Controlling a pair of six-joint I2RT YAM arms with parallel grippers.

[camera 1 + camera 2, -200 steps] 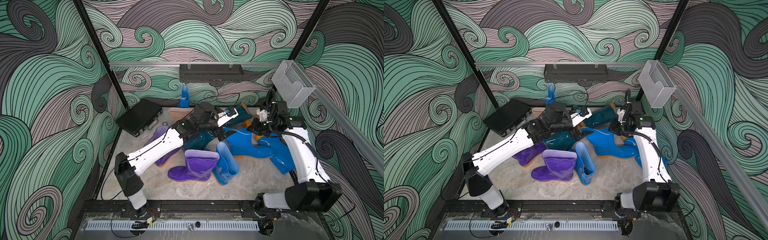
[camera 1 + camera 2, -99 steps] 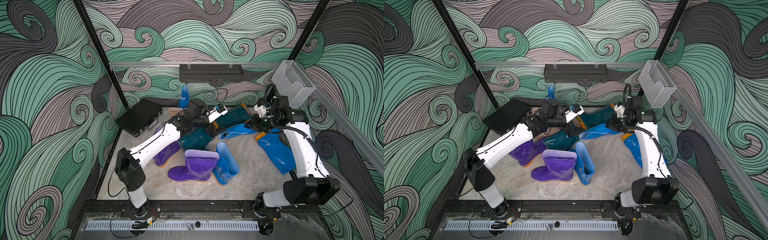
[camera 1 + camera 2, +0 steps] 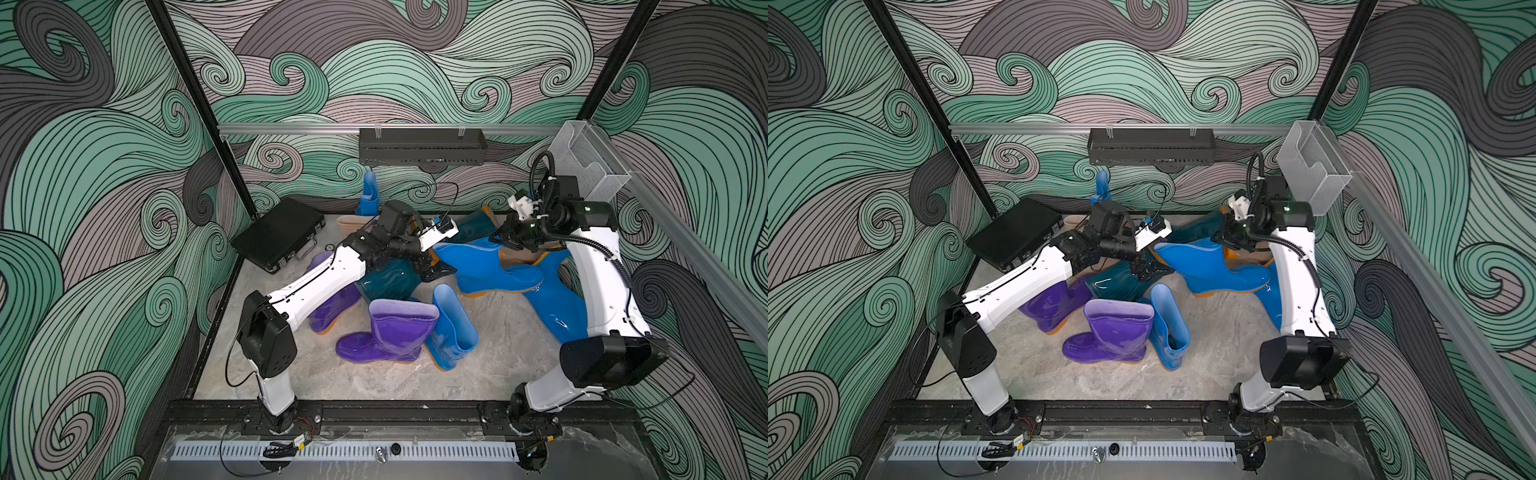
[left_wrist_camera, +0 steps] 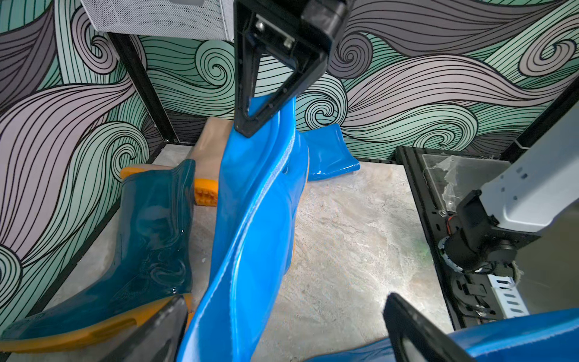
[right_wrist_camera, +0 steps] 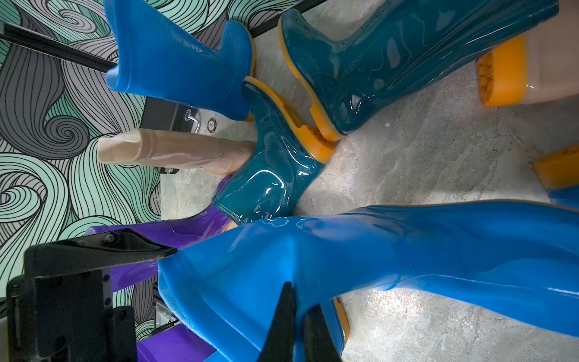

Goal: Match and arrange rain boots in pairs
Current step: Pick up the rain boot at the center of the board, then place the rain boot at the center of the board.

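Note:
My right gripper [image 5: 299, 308] is shut on the shaft wall of a bright blue rain boot [image 3: 486, 266], held off the floor with its shaft stretched toward the left arm. My left gripper [image 4: 285, 299] is open at that shaft's rim, and the blue shaft [image 4: 250, 250] runs between its fingers [image 4: 163, 329], close to one. Under the left gripper lies a dark teal boot [image 3: 390, 278]. A second teal boot [image 3: 473, 224] lies behind. A purple boot [image 3: 390, 332] stands in front, and another purple boot [image 3: 332, 307] lies under the left arm.
More blue boots lean by the purple one [image 3: 453, 328], lie under the right arm [image 3: 557, 303] and stand at the back wall [image 3: 368, 195]. A beige boot [image 3: 353, 222] lies at the back. A black case [image 3: 278, 235] sits back left. A black shelf [image 3: 422, 145] and a white mesh bin [image 3: 586, 162] hang above.
My right gripper has lifted the blue boot by its shaft off the floor. My left arm drew back toward the wall, then came forward to the shaft's rim, still open.

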